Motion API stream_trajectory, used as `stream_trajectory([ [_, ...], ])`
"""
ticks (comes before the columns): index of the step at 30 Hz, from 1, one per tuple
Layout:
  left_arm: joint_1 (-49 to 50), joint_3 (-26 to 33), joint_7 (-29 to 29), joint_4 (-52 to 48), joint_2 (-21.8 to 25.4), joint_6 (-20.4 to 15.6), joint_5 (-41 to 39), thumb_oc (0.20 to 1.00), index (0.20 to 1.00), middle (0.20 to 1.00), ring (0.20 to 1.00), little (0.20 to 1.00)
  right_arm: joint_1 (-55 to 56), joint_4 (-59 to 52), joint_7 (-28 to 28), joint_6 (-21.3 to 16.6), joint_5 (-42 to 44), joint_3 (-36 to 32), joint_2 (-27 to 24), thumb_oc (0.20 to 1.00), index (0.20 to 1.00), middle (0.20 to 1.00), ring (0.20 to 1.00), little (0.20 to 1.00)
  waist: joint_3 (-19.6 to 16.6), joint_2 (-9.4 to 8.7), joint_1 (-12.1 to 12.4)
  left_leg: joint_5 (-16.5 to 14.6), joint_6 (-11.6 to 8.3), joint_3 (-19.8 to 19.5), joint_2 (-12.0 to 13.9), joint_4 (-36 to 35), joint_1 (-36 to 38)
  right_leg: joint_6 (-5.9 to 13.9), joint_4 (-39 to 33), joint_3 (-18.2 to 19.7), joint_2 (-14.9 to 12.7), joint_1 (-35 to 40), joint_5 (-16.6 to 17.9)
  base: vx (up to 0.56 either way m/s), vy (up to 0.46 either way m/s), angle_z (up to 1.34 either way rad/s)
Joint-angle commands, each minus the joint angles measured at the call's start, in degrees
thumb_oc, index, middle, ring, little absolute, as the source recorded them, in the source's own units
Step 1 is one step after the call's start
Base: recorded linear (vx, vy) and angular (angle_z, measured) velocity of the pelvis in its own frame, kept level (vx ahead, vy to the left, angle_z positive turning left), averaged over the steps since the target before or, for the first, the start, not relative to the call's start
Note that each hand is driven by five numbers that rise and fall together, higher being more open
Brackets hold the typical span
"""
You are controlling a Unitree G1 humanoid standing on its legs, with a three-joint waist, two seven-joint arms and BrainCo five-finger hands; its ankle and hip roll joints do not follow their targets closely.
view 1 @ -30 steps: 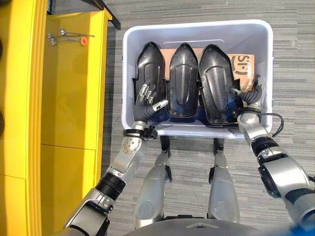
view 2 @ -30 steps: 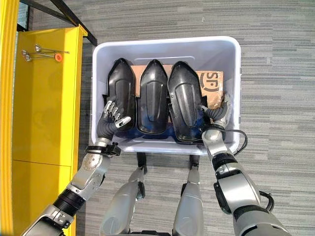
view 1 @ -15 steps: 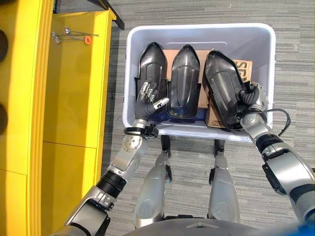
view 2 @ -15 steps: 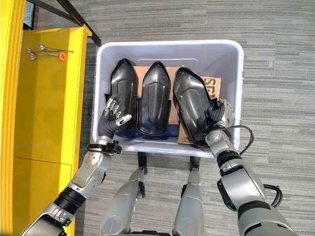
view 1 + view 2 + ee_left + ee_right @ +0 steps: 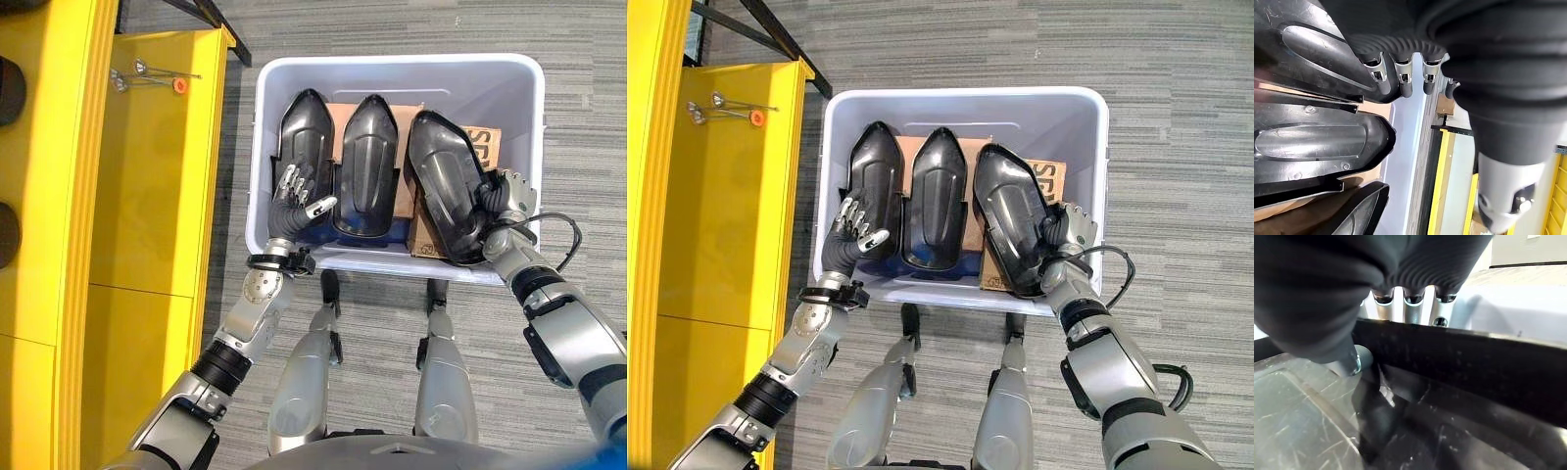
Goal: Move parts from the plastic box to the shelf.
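Note:
Three black moulded parts stand side by side in the pale plastic box [image 5: 392, 61]. My left hand [image 5: 294, 201] hovers over the lower end of the left part [image 5: 302, 137], fingers relaxed and thumb spread; the left wrist view shows its fingertips [image 5: 1403, 85] at that part's edge [image 5: 1312, 54]. The middle part [image 5: 366, 162] is untouched. My right hand [image 5: 502, 201] clasps the right rim of the right part [image 5: 443, 181], whose tip leans to the left. In the right wrist view its fingers [image 5: 1410, 308] go behind the black rim [image 5: 1449, 362] while the thumb presses the inner face.
A yellow shelf [image 5: 147, 196] runs along the left, close to the box. Metal pins with an orange piece [image 5: 147, 73] lie on its far end, and dark round items [image 5: 8, 76] sit at its left edge. Brown cardboard [image 5: 485, 147] stands behind the parts. Grey carpet surrounds the box.
My right hand has closed on the right part's rim and pulled its lower end rightwards. The left hand has stayed put. The camera has shifted slightly.

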Motion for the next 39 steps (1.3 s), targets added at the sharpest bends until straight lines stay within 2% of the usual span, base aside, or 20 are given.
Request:
stream_trajectory([
  [1,-0.5,2.7,-0.5,-5.0,1.2,-2.9,0.3,1.000,1.000,1.000,1.000,1.000,5.9,4.8,5.6,1.1,-0.8,4.2,4.8,0.200,0.200,0.200,0.200,0.200,2.5,0.02,1.2,-6.1,-3.07,-1.9,3.2,8.7,-3.6,1.88,6.6,0.1,-4.8,1.1,-2.9,0.00,0.000,0.00],
  [5,-0.3,3.0,-0.1,-5.0,1.5,-2.8,0.6,1.000,1.000,1.000,1.000,1.000,5.7,2.0,3.8,-1.2,6.1,0.3,4.2,0.200,0.200,0.200,0.200,0.200,2.3,-0.23,0.9,-6.1,-3.08,-1.8,3.3,8.7,-3.4,1.86,6.7,0.2,-4.7,1.0,-2.9,0.00,0.000,0.00],
  [6,-0.1,3.6,0.7,-4.9,1.4,-3.0,0.8,1.000,1.000,1.000,1.000,1.000,6.7,-2.6,1.9,-3.1,9.5,-1.8,3.4,0.200,0.200,0.200,0.200,0.200,2.4,-0.65,0.3,-6.0,-3.10,-1.7,3.4,8.5,-3.1,1.88,6.7,0.4,-4.5,1.0,-2.9,0.00,0.000,0.00],
  [9,0.2,4.9,1.9,-4.6,1.4,-3.1,1.4,1.000,1.000,1.000,1.000,1.000,9.1,-12.8,0.2,-5.5,13.1,-4.3,2.4,0.200,0.200,0.200,0.200,0.200,2.3,-1.46,-0.6,-6.1,-3.16,-1.5,3.7,8.2,-2.7,1.85,6.6,0.7,-4.2,1.0,-2.9,0.00,0.000,0.01],
  [11,0.7,5.9,2.7,-4.5,1.2,-3.2,1.4,1.000,1.000,1.000,1.000,1.000,11.9,-23.5,-1.2,-7.7,15.5,-7.7,1.6,0.200,0.200,0.200,0.200,0.200,2.2,-2.09,-1.6,-6.2,-3.21,-1.3,4.0,8.1,-2.5,1.84,6.7,0.9,-4.0,0.9,-2.9,-0.01,-0.008,-0.06],
  [17,2.2,6.6,3.0,-4.7,1.4,-3.0,1.0,1.000,1.000,1.000,1.000,1.000,16.2,-37.9,-2.3,-12.2,19.9,-14.0,2.4,0.200,0.200,0.200,0.200,0.200,1.8,-2.98,-2.7,-6.6,-3.16,-1.3,4.4,8.6,-2.2,1.62,7.2,1.4,-3.7,0.8,-3.2,-0.01,-0.014,-0.06],
  [22,3.3,7.4,2.7,-4.9,1.8,-2.7,0.9,1.000,1.000,1.000,1.000,1.000,18.4,-45.0,-1.1,-14.5,21.2,-15.6,3.2,0.200,0.200,0.200,0.200,0.200,1.2,-3.54,-3.2,-6.7,-3.14,-1.0,4.8,8.5,-1.8,1.62,7.0,1.5,-3.4,1.0,-3.2,0.00,-0.012,-0.02],
  [34,6.2,8.9,1.8,-5.6,2.0,-2.2,1.2,1.000,1.000,1.000,1.000,1.000,24.6,-60.0,1.6,-16.5,19.4,-16.4,3.0,0.200,0.200,0.200,0.200,0.200,-0.5,-4.52,-3.9,-7.0,-3.37,-0.8,5.4,8.8,0.1,1.48,7.0,1.7,-3.0,2.6,-3.7,0.00,-0.003,-0.02],
  [39,9.5,10.8,0.0,-4.7,2.3,-1.3,1.3,1.000,1.000,1.000,1.000,1.000,29.1,-65.1,8.3,-17.3,24.4,-14.1,3.1,0.200,0.200,0.200,0.200,0.200,-3.4,-5.93,-3.9,-5.8,-4.07,-1.2,6.7,6.5,4.2,1.17,6.2,1.7,-2.1,5.7,-4.0,0.03,-0.053,-0.04],
])
